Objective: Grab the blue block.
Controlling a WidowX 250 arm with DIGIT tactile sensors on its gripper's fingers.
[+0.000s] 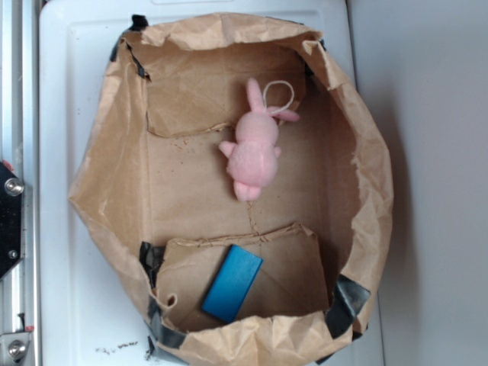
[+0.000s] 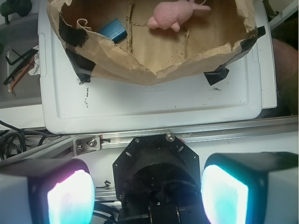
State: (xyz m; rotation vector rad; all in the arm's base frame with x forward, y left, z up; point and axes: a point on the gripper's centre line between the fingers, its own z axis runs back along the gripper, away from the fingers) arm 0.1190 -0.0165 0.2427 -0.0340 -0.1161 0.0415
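My fingers (image 2: 147,196) stand wide apart with nothing between them, one glowing pad (image 2: 70,198) at the lower left of the wrist view and the other at the lower right. Between them I look down on my own black base mount (image 2: 156,161), bolted beside a metal rail (image 2: 140,140). Beyond the rail lies a white tray (image 2: 140,107), and on it sits a brown paper liner (image 2: 163,65) folded up into rough walls and held at the corners with black tape (image 2: 217,74). Inside the liner, near its left end from my wrist, the blue block (image 2: 113,29) rests on a folded flap of paper, close to the wall; it looks slightly propped rather than flat, though I cannot be sure from here. In the exterior view the block (image 1: 232,283) lies slanted at the bottom of the liner. Farther in, well apart from the block, a pink plush bunny (image 2: 174,14) lies on the paper floor.
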